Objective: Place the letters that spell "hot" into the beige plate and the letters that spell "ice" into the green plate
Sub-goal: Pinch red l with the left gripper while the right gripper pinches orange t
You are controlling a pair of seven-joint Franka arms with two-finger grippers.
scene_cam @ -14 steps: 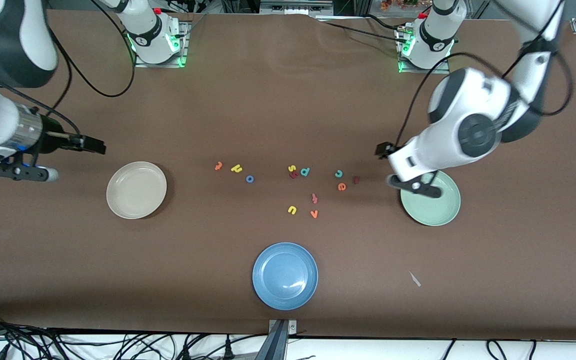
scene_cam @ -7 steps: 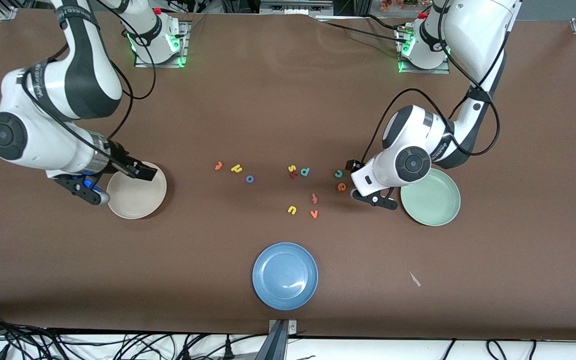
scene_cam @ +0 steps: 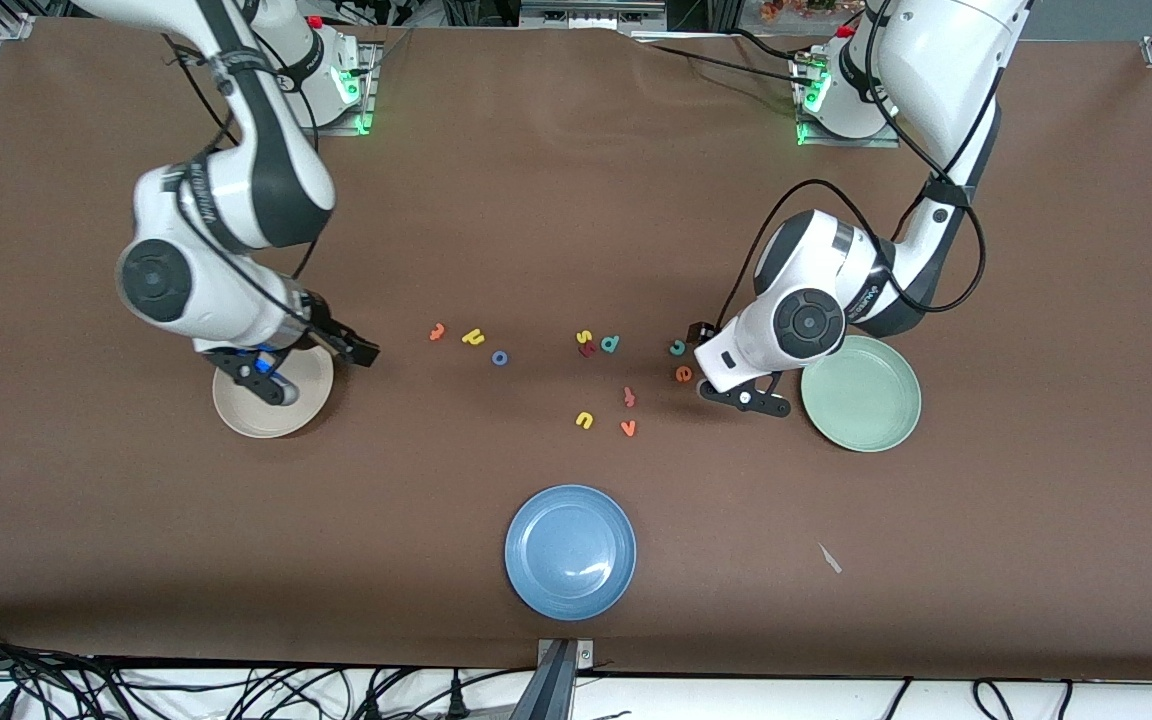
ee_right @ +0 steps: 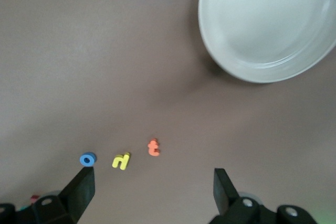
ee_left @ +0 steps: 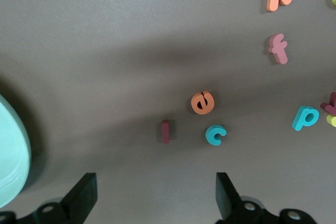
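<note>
Toward the right arm's end of the table, the orange t (scene_cam: 437,332), yellow h (scene_cam: 474,337) and blue o (scene_cam: 500,357) lie in a short row. My right gripper (scene_cam: 261,378) hangs open and empty over the beige plate (scene_cam: 256,415). Its wrist view shows the t (ee_right: 153,147), h (ee_right: 121,160), o (ee_right: 87,159) and plate (ee_right: 268,24). Beside the green plate (scene_cam: 866,400), my left gripper (scene_cam: 744,398) is open over bare table. Just ahead of it lie the dark red i (ee_left: 165,131), orange e (ee_left: 202,102) and teal c (ee_left: 215,135). The left arm hides the i in the front view.
A blue plate (scene_cam: 570,552) sits near the table's front edge. Spare letters are scattered mid-table: a yellow s (scene_cam: 584,337), a teal d (scene_cam: 610,343), a pink f (scene_cam: 629,397), a yellow u (scene_cam: 584,420) and an orange v (scene_cam: 628,428).
The right arm swung in from the table's end to over the beige plate. The left gripper came off the green plate toward the i, e and c. No letter moved.
</note>
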